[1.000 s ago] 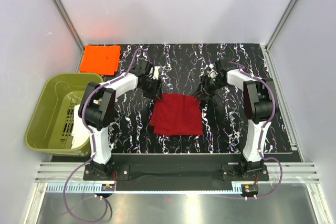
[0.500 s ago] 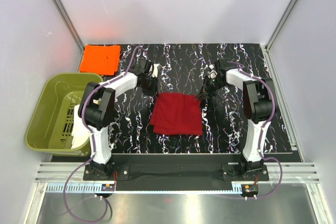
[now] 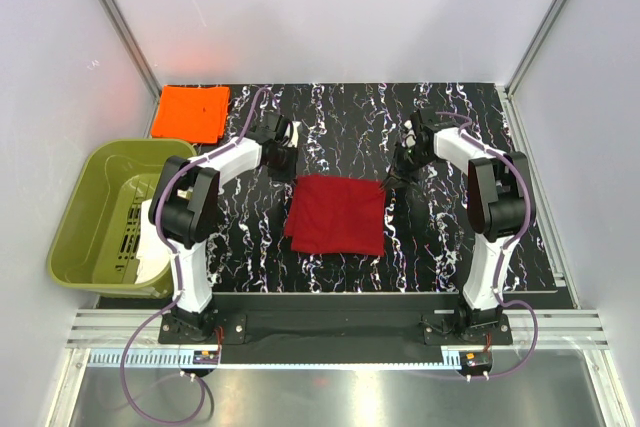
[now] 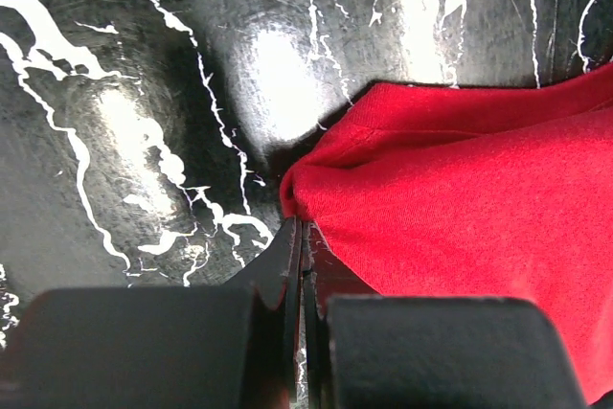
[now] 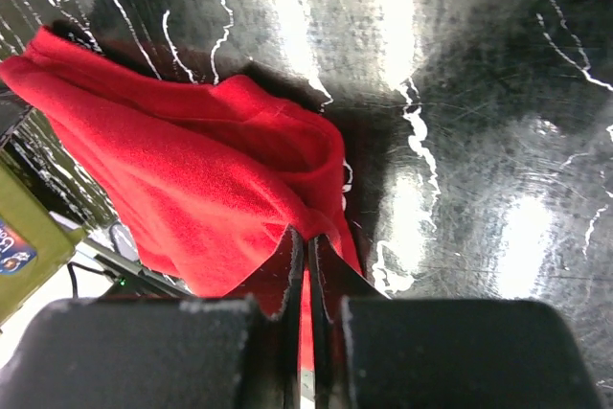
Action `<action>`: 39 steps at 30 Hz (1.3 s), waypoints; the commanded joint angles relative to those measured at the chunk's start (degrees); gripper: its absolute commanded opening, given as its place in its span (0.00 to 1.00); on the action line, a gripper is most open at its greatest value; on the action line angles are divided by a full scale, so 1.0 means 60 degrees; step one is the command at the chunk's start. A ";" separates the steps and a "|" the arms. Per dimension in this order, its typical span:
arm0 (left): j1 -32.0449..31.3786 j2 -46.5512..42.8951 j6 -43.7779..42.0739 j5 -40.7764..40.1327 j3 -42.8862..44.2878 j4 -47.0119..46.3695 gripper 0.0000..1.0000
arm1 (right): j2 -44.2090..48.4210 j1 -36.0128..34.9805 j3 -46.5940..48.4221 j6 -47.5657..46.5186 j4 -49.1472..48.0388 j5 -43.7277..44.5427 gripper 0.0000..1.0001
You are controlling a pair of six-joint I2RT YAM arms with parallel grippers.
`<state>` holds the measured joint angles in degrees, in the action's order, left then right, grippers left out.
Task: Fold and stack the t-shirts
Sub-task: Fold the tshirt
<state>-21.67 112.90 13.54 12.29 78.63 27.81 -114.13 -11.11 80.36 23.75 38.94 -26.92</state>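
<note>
The dark red t-shirt lies folded into a rough square in the middle of the black marbled table. My left gripper is at its far left corner. In the left wrist view the gripper is shut, with the bunched corner of the red cloth at its tips. My right gripper is at the far right corner. In the right wrist view it is shut on a fold of the red cloth, and red shows between the jaws. The orange t-shirt lies folded at the far left corner.
An olive-green plastic tub stands off the table's left edge, beside the left arm. White walls enclose the back and both sides.
Both grippers have moved a little toward the far side with the shirt's far corners. The red shirt's far edge is now straighter and the shirt lies flatter.
</note>
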 commanded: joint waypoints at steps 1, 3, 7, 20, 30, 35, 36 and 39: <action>0.0082 -0.0200 -0.0103 -0.0599 0.0386 0.0125 0.00 | 0.0286 -0.0066 0.0420 -0.0047 0.0263 0.0590 0.00; 0.0096 -0.0082 -0.0118 -0.0628 0.0620 0.0315 0.00 | 0.0024 -0.0052 0.0450 -0.0105 0.0089 0.0590 0.00; 0.0082 -0.0183 -0.0162 -0.0803 0.0796 0.0520 0.16 | -0.0578 -0.0052 0.0960 -0.0281 -0.0235 0.0414 0.03; -0.0021 -0.3288 0.0980 0.1612 -0.2174 0.0800 0.62 | 0.0854 -0.0052 0.0438 -0.0633 0.1405 0.0459 0.76; -0.0357 -0.3218 0.1552 0.2303 -0.3730 -0.0622 0.67 | 0.3039 -0.0271 -0.3679 0.0172 -0.0029 -0.1460 0.73; -0.0562 -0.3158 0.1698 0.2317 -0.4183 -0.0666 0.67 | 0.2879 -0.0520 -0.4485 0.0480 -0.0716 -0.1870 0.68; -0.0650 -0.3187 0.1742 0.2273 -0.4257 -0.0651 0.67 | 0.2864 -0.0564 -0.4588 0.0510 -0.0791 -0.1886 0.66; -0.0709 -0.3129 0.1801 0.2433 -0.4520 -0.0811 0.64 | 0.2864 -0.0594 -0.4867 0.0598 -0.1069 -0.1769 0.63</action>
<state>-25.28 94.13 23.27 24.43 52.84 25.65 -97.38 -14.04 52.07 25.85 36.62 -35.70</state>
